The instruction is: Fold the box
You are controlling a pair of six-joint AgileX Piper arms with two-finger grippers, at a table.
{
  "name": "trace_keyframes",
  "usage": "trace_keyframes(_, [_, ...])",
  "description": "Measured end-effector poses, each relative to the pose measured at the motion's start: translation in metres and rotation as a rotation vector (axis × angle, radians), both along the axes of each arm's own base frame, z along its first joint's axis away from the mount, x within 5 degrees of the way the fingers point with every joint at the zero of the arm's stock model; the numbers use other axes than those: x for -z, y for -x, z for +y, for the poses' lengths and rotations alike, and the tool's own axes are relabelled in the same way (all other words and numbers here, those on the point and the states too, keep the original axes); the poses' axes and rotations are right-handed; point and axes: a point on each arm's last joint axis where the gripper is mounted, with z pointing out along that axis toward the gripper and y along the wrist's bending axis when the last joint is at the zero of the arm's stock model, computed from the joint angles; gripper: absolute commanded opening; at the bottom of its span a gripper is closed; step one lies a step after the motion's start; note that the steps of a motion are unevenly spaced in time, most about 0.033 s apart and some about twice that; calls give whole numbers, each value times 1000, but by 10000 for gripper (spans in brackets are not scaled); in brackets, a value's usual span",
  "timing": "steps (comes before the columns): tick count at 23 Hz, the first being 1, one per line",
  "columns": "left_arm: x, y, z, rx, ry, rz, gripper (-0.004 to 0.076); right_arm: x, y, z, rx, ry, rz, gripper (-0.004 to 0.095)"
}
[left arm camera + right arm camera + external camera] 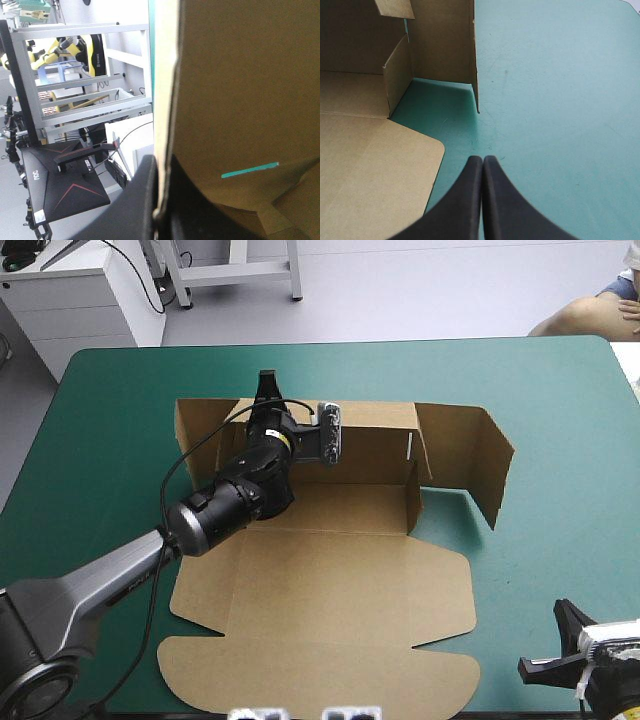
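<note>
The box (330, 580) lies on the table (100, 420), far walls raised, lid flat.

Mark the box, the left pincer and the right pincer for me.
box (330, 570): high view, flat lid panel.
left pincer (159, 172): left wrist view, fingertips clamping the board edge.
right pincer (482, 162): right wrist view, where its shut tips meet.

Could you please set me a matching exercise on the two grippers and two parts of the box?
1 left gripper
2 right gripper
3 lid
4 side wing

A lying flat on the near side
B shut, empty, above the teal-green cover
C shut on the far wall's top edge
D standing at the box's right end

Pairs: 1-C, 2-B, 3-A, 4-D
</note>
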Motion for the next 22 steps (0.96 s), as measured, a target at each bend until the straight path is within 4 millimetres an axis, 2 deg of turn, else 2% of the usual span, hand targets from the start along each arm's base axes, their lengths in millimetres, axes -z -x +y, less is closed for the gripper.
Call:
trace_keyframes(4, [10,22,-2,6,-13,-97,-8,0,0,0,0,0,0,-20])
trace_keyframes(10, [33,32,-1,6,-47,-203,-8,0,-2,0,14,-43,19,-20])
trace_keyframes(12, [35,33,-1,5,-43,-204,-8,1,-12,0,50,-130,85,-20])
trace_keyframes(15, [34,33,-1,4,-41,-206,-8,-5,-30,0,72,-164,145,-20])
trace_keyframes(18, [35,33,-1,2,-38,-202,-8,-25,-50,1,81,-175,170,-20])
trace_keyframes(22, [35,33,-1,1,-36,-199,-8,-71,-86,2,76,-159,166,-20])
